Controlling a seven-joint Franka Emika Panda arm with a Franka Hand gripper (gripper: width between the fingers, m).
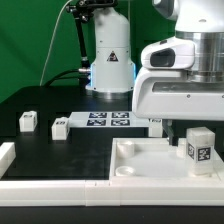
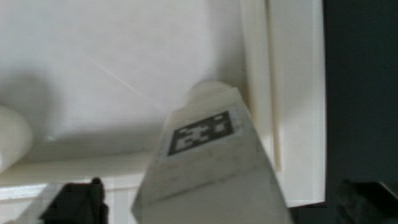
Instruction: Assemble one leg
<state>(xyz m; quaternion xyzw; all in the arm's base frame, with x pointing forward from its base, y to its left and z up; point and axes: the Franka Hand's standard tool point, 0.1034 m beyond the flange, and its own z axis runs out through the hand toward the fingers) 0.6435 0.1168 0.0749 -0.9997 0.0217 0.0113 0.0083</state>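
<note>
A leg (image 1: 198, 147), a small white block with a black-and-white tag, stands upright on the large white panel (image 1: 140, 165) at the exterior view's right. My gripper (image 1: 196, 130) hangs over it, with one dark finger (image 1: 172, 128) beside it. In the wrist view the leg (image 2: 214, 150) rises between my fingertips (image 2: 80, 203), with a gap on each side, and the panel (image 2: 107, 70) lies beneath. My gripper (image 2: 222, 205) is open around the leg. Two more legs (image 1: 28, 122) (image 1: 60, 127) lie on the black table at the exterior view's left.
The marker board (image 1: 108, 119) lies flat at the middle back. The arm's white base (image 1: 110, 60) stands behind it. A white rim (image 1: 8, 155) runs along the table's front and left edges. The panel's raised edge (image 2: 263, 60) runs beside the leg.
</note>
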